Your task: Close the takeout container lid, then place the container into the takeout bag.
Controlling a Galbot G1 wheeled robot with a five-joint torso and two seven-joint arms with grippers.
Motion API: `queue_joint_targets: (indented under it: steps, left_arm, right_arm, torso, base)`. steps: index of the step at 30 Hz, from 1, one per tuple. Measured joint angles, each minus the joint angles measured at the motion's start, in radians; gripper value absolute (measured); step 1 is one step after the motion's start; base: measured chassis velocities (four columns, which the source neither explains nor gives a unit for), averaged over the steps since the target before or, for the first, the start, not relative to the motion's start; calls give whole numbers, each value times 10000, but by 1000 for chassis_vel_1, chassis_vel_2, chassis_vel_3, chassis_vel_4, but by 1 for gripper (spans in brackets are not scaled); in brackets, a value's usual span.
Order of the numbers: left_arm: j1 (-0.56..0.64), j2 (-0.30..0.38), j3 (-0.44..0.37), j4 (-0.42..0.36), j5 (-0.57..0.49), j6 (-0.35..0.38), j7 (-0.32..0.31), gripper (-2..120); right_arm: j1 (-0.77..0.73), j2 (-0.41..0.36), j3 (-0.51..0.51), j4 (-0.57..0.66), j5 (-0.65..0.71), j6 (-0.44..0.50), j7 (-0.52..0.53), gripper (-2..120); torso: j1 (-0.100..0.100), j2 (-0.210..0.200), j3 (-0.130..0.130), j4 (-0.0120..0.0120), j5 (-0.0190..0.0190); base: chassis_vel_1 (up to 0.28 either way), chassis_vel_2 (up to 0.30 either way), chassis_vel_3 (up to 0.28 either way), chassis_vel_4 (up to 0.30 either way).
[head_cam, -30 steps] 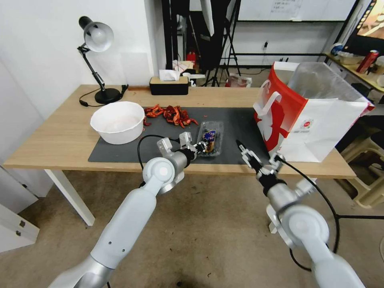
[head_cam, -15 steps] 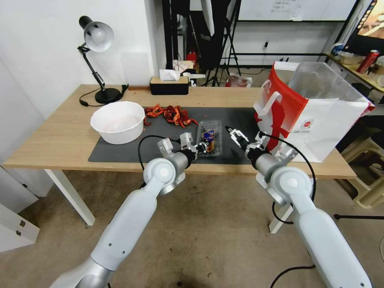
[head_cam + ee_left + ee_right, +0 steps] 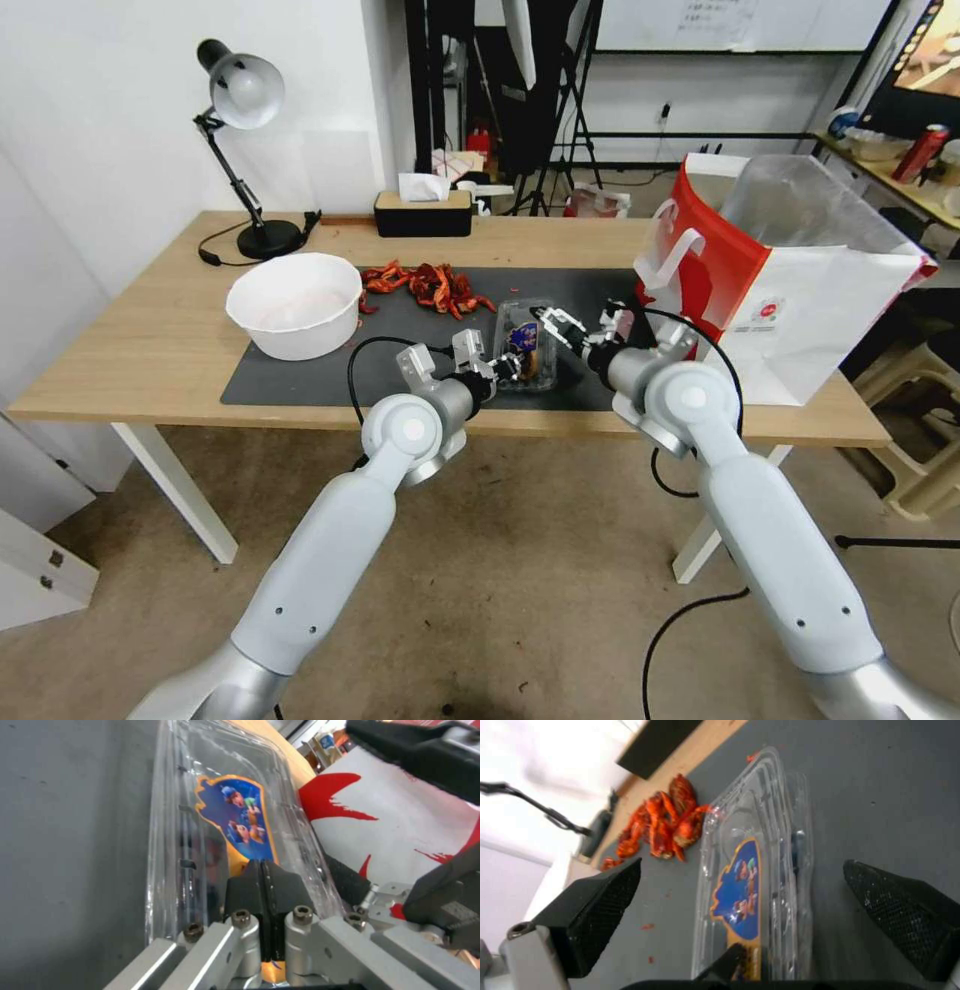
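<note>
- My left gripper sits at the near end of the takeout container, black pads pressed flat together on top of the lid, pinning it down.
- My right gripper hangs just over the container's far right side, pads spread wide with nothing between them.
- The container lies on the dark mat, between the white bowl and the takeout bag, with the red crayfish pile just behind it.
- The lid looks down, though I can't tell whether it has snapped along every edge.
- Risk one: thin clear plastic flexes. If my wide pads close off-centre, the shell could buckle and the lid pop back up.
- Risk two: my two grippers are crowded close. A careless approach could knock them together or shove the box out from under my left pads.
- Risk three: the bag's liner and white handle could snag the box at the mouth.
- Label: blue with an orange border and cartoon figures; its lettering isn't readable. The bag carries a small red logo, too small to read.
</note>
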Motion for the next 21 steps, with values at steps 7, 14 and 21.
queue_joint_targets:
  steps: [7,14,21]
  left_arm:
    - [4,35,-34,0,0,-23,17,0]
    - [5,18,-29,0,3,-48,25,0]
    - [3,14,-25,3,11,-58,25,0]
  right_arm:
    - [638,223,-197,-588,382,-731,872,100]
    - [1009,347,-344,-955,712,-1329,1561,100]
    - [1198,437,-417,-1137,1022,-1511,1900,100]
  torso:
    - [0,0,0,0,1]
    - [-1,0,0,-1,2]
    - [-1,2,-1,-1,0]
  base:
    - [0,0,0,0]
    - [0,0,0,0]
    - [0,0,0,0]
